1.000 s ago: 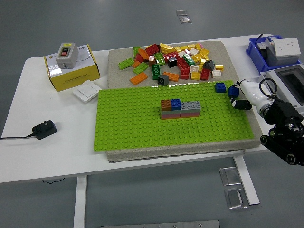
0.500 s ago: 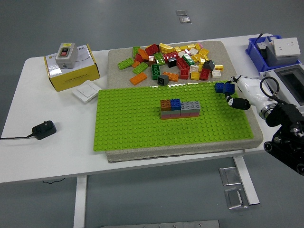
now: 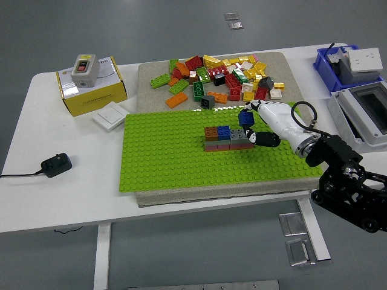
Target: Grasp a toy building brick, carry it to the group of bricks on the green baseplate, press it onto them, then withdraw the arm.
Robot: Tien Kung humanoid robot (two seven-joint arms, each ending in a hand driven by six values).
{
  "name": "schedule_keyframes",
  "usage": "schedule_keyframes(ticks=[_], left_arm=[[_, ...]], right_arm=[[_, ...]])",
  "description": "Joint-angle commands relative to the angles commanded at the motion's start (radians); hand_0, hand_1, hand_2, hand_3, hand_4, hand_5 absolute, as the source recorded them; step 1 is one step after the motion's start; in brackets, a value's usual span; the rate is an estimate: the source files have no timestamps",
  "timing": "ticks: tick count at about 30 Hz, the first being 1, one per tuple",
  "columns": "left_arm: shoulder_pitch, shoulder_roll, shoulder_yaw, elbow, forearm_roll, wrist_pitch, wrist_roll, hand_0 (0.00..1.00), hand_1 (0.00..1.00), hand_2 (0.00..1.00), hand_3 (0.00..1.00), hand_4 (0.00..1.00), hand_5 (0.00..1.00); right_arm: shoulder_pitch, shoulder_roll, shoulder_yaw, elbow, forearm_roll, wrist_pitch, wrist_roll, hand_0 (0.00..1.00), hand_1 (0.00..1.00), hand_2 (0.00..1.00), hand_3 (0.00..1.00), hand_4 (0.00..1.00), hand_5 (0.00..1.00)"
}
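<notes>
A green baseplate [image 3: 169,163] lies on a beige mat mid-table. On it stands a small group of stacked bricks [image 3: 225,138] in brown, blue, grey and red. My right hand [image 3: 253,124] comes in from the right over the plate. Its fingers are shut on a blue brick [image 3: 245,116], held just above the right end of the group. The left arm is out of view.
A pile of loose bricks [image 3: 224,75] lies on the mat behind the plate. A yellow box with a switch [image 3: 91,84], a white plate [image 3: 110,114] and a black plug [image 3: 56,164] sit left. Blue bin [image 3: 338,66] and grey box [image 3: 366,112] at right.
My right hand has moved left from the plate's right edge to the brick group, carrying the blue brick it picked up there.
</notes>
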Motion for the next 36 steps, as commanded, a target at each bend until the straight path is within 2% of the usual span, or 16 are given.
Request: schedule_keyframes(ticks=[14, 36], left_arm=[[-0.005, 0.001, 0.003, 0.0, -0.002, -0.001, -0.001, 0.662, 0.66, 0.584, 0.605, 0.187, 0.699], [-0.009, 0.002, 0.003, 0.0, 0.001, -0.002, -0.001, 0.663, 0.661, 0.584, 0.607, 0.193, 0.7]], right_arm=[[0.02, 0.044, -0.06, -0.062, 0.038, 0.005, 0.014, 0.759, 0.83, 0.87, 0.544, 0.466, 0.337], [0.032, 0.074, -0.077, -0.128, 0.087, 0.006, 0.036, 0.758, 0.828, 0.87, 0.548, 0.47, 0.34]])
